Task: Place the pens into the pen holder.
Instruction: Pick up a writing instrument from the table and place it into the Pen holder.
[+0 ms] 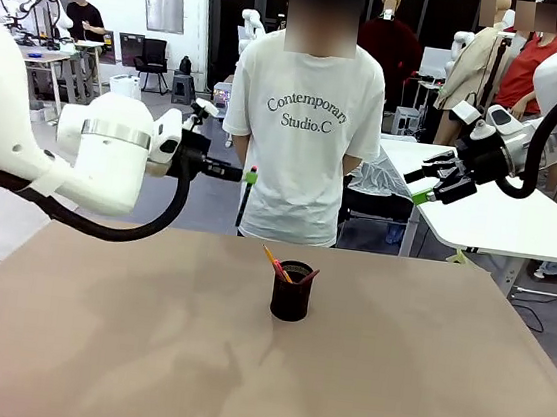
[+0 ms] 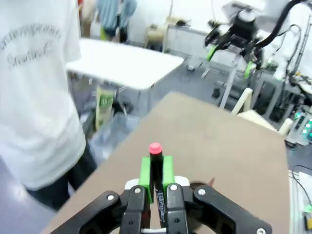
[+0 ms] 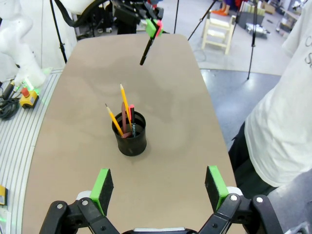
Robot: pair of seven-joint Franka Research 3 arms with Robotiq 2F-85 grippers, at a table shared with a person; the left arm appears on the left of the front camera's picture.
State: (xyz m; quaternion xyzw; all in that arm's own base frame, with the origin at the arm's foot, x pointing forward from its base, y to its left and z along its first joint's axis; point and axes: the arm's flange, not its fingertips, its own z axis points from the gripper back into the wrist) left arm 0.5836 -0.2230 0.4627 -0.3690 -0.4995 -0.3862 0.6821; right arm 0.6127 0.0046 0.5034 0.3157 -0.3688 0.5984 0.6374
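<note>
The black mesh pen holder (image 1: 291, 293) (image 3: 130, 140) stands upright near the table's middle. Orange-yellow pencil-like pens (image 3: 125, 101) and reddish pens (image 3: 129, 117) stick out of it. My left gripper (image 1: 248, 175) (image 2: 156, 171) hovers above the table's far edge, left of the holder, shut on a dark pen with a red end (image 1: 245, 203) (image 2: 155, 161) (image 3: 146, 51) that hangs down from its green pads. High at the right, my right gripper (image 1: 430, 182) (image 3: 158, 189) is open with nothing in it, its wrist view looking down on the holder.
A person in a white T-shirt (image 1: 307, 121) stands at the far edge, hands behind the back. The brown table (image 1: 121, 352) is bare around the holder. A white table (image 1: 518, 226) stands beyond the right corner.
</note>
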